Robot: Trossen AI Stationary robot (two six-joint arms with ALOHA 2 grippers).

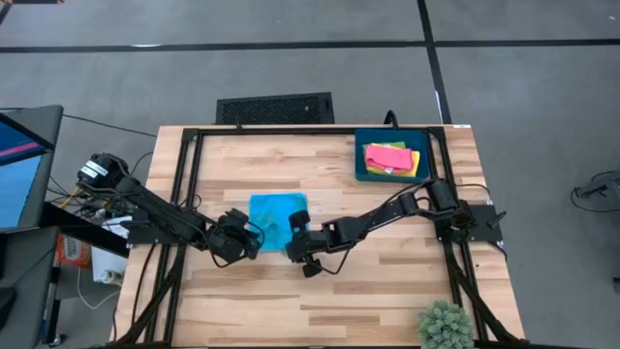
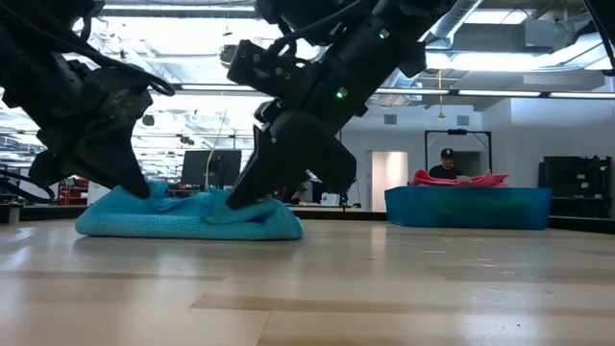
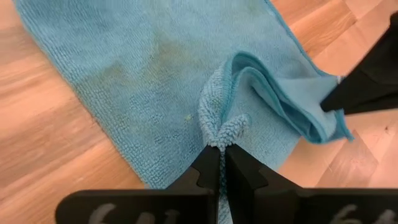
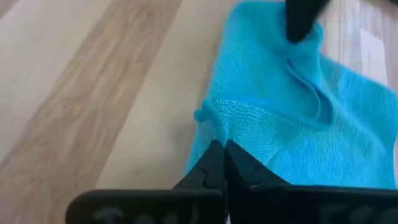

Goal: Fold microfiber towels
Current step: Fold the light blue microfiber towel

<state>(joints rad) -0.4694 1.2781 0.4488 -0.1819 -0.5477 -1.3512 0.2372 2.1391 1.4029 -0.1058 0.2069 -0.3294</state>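
Two grippers are pinched on the same blue towel [image 1: 278, 222], which lies near the middle of the table [image 1: 387, 291]. The left gripper [image 3: 222, 149] has its fingers closed tight on a small tuft of the near edge on its side, and the right gripper [image 4: 222, 147] is clamped just as narrowly on a bunched corner on the opposite side. Holding both ends of one edge makes sense for a fold: with two anchor points the limp cloth can be carried over as a straight line instead of sagging or twisting in the middle.

Between the pinches the fabric has puckered into a loose ridge, clearest in the left wrist view, so the grips look to be gathering more than one layer; the towel seems already doubled there, though I cannot tell how many layers each one holds. From the low view the cloth sits flat on the wood with only the pinched spots raised, so the lift has not begun.

At the far right corner the tray [image 1: 369, 171] holds a pink towel [image 1: 386, 155] stacked on a yellow towel [image 1: 415, 165], both folded small, presumably parked there as finished work. A green one is just visible beneath them. Judging by that, most of the job is done
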